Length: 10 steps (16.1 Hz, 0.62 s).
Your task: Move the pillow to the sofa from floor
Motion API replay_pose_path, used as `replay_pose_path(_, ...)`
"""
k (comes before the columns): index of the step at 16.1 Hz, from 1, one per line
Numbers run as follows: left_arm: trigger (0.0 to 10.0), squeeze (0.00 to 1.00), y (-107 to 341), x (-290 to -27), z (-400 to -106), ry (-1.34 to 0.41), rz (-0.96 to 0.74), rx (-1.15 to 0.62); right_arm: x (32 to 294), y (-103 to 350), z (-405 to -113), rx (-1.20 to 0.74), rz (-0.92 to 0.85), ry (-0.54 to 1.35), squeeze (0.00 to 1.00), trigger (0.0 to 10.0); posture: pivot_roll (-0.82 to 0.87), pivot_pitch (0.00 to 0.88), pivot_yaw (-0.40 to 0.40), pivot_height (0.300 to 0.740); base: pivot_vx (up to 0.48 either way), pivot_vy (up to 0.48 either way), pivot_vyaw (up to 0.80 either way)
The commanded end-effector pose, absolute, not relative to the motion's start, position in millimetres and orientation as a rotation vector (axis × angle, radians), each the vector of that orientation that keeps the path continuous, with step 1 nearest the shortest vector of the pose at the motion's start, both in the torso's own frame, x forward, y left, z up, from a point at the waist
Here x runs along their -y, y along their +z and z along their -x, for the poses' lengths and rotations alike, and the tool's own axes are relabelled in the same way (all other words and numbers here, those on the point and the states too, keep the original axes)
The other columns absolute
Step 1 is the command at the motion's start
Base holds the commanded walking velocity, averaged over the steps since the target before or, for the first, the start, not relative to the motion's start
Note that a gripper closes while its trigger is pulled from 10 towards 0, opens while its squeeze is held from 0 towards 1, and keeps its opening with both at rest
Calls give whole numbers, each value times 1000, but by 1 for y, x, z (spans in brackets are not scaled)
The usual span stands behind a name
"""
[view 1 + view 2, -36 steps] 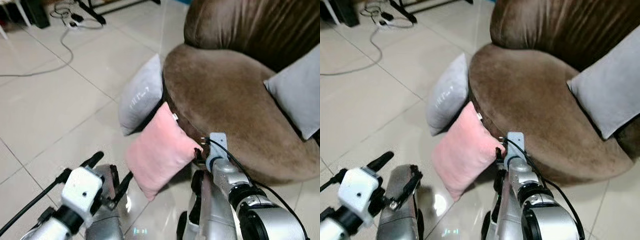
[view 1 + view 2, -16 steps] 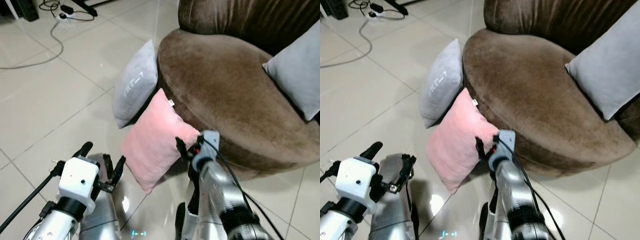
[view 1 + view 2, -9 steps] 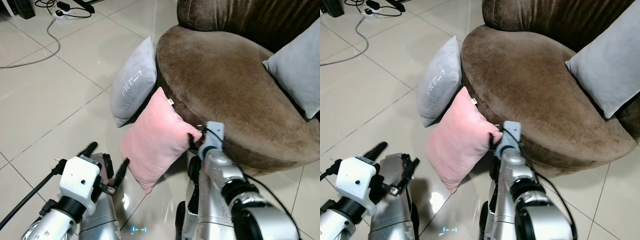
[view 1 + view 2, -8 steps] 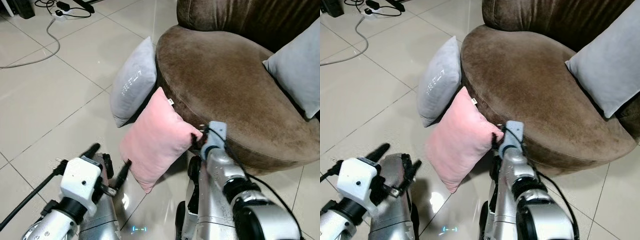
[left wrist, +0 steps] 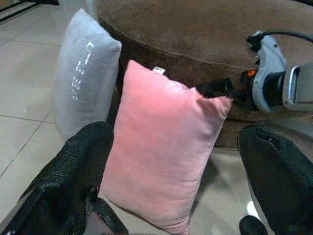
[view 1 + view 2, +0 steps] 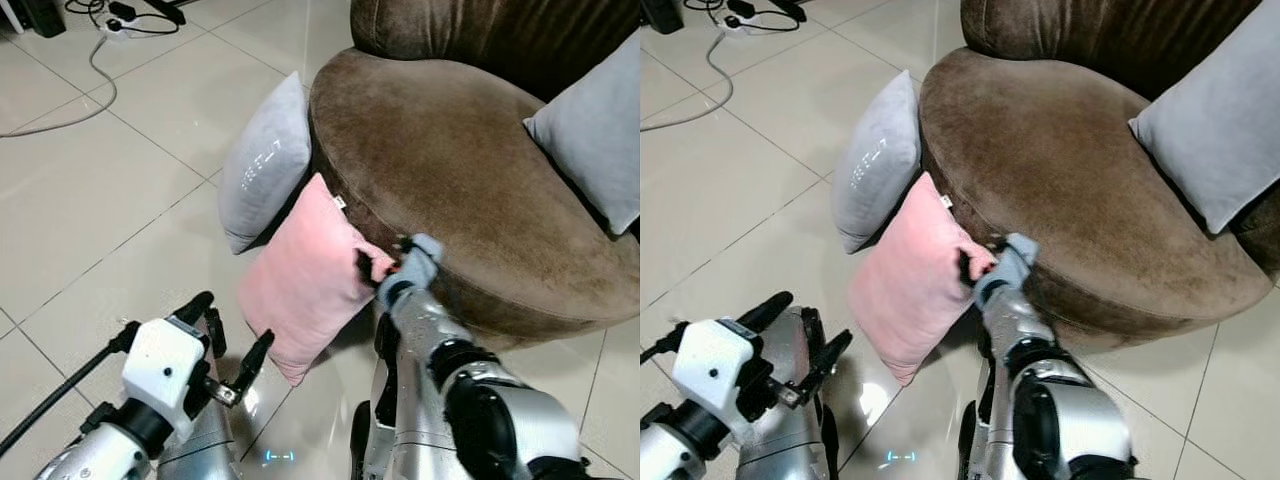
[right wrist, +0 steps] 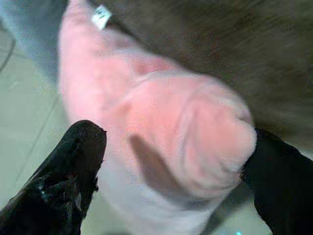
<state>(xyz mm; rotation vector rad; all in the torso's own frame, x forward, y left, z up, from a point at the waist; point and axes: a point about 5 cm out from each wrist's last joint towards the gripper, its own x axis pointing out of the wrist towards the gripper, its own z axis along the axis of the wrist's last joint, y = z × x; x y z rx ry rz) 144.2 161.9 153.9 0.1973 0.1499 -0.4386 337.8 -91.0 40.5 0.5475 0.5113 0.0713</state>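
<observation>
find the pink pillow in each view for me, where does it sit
Left eye view: pink pillow at centre, leaning on the sofa.
Right eye view: left of centre.
Left wrist view: centre, right tool at its corner.
Right wrist view: blurred, across the middle.
Shared landmark: its white tag.
</observation>
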Motion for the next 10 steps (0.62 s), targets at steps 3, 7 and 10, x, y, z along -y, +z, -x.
replay_pose_path(3,10000,0,154,-163,-138,-442,-208,-168,82,29,-328,-552,-488,89,0,10000,235,226,-118,437,0,0,0)
replay_pose_path(7,10000,0,157,-165,-137,-435,-215,-171,86,28,-327,-542,-481,20,0,4471,242,235,-112,437,0,0,0)
replay_pose_path(10,10000,0,157,-167,-136,-426,-224,-174,93,27,-328,-538,-446,-51,0,0,241,235,-112,437,0,0,0)
